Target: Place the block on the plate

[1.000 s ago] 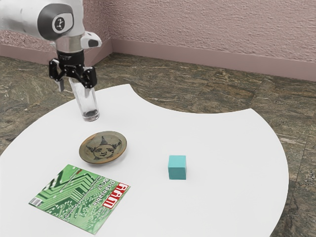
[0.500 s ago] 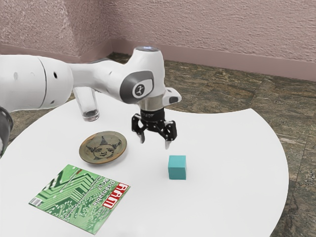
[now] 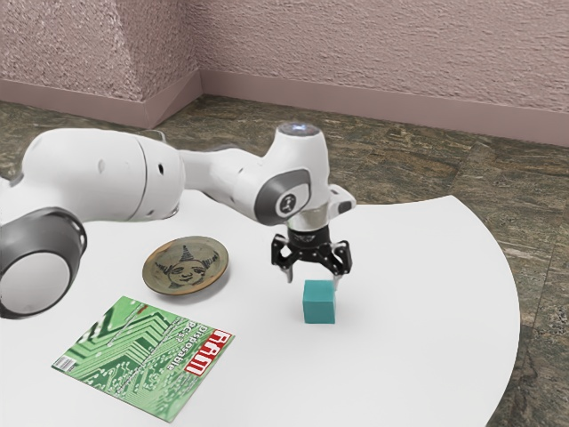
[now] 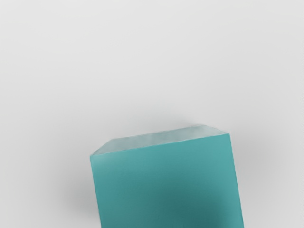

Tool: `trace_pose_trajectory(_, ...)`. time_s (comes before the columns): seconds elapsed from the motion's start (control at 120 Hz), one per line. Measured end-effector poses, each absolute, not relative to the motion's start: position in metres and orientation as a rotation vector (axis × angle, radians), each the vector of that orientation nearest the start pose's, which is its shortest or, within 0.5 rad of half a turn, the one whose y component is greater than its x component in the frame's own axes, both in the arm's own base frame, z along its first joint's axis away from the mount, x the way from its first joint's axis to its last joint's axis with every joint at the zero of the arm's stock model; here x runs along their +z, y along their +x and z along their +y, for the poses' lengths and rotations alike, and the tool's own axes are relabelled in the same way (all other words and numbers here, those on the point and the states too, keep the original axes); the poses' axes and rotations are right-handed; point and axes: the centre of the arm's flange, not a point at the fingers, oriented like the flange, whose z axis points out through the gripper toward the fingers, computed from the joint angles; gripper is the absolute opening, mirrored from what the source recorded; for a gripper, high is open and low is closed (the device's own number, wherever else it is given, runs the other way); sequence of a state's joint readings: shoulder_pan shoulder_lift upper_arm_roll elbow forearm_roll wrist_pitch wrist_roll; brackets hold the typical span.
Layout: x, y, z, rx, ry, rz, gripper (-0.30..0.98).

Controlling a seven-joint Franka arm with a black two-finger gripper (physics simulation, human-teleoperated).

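as a white and dark-grey robot arm (image 3: 233, 178) reaches in from the exterior view's left, its black two-finger gripper (image 3: 313, 279) hangs low over a teal cube-shaped block (image 3: 319, 303), pointing down at a white table with a curved cut-out in its edge (image 3: 418, 294). the gripper stands well open, its two fingers wide apart near the top of the block, with nothing held between them. the block rests flat on the white surface, off the plate and well apart from it.

the wrist view, taken from the hand, shows the block close up, its smooth teal top face turned toward the camera and a narrow, paler side visible along one edge, with soft shadow on the surface around it.

toward the exterior view's left of the block lies the round brown-and-green plate (image 3: 186, 267), decorated with a dark drawing of a face and pointed rays. nearer the exterior camera, a green magazine (image 3: 133, 360) with a circuit-board pattern and a red panel lies flat on the table. a textured pink wall (image 3: 382, 62) and a brown stone-patterned floor (image 3: 418, 160) form the backdrop.
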State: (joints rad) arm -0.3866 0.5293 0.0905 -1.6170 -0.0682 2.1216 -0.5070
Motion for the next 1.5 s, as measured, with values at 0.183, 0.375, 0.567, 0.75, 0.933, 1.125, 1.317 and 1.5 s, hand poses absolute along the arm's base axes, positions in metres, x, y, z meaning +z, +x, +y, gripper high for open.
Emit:
trace_pose_trajectory(0.183,0.304,0.654,-0.219,0.013,-3.121,-0.414,0.69)
trace_pose_trajectory(0.375,0.296,0.650,-0.221,0.017,-3.122,-0.472,0.69)
trace_pose_trajectory(0.567,0.285,0.650,-0.221,0.026,-3.114,-0.514,0.69)
trace_pose_trajectory(0.75,0.272,0.646,-0.219,0.043,-3.101,-0.542,0.69)
trace_pose_trajectory(0.933,0.262,0.646,-0.217,0.045,-3.092,-0.558,0.69)
trace_pose_trajectory(1.125,0.262,0.648,-0.217,0.026,-3.092,-0.564,0.67)
trace_pose_trajectory(1.317,0.264,0.649,-0.218,0.015,-3.095,-0.572,0.50)
trace_pose_trajectory(1.5,0.265,0.649,-0.218,0.011,-3.095,-0.578,0.40)
